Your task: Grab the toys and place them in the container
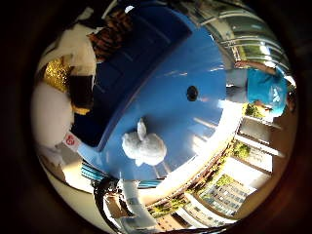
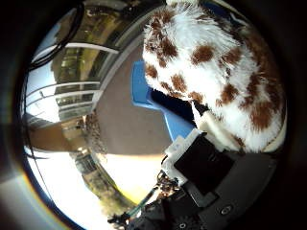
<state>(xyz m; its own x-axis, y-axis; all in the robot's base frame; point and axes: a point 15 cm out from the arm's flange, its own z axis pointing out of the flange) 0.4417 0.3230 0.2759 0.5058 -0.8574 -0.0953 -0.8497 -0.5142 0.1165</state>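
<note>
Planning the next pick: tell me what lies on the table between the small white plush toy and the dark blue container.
Nothing: in the little finger side view, only bare blue table separates the white plush toy from the dark blue container.

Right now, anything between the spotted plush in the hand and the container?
Nothing visible. The spotted plush fills the thumb-side view, close against the hand, with the container's blue rim just beyond it. Toys already lie inside. A white bunny lies on the table.
</note>
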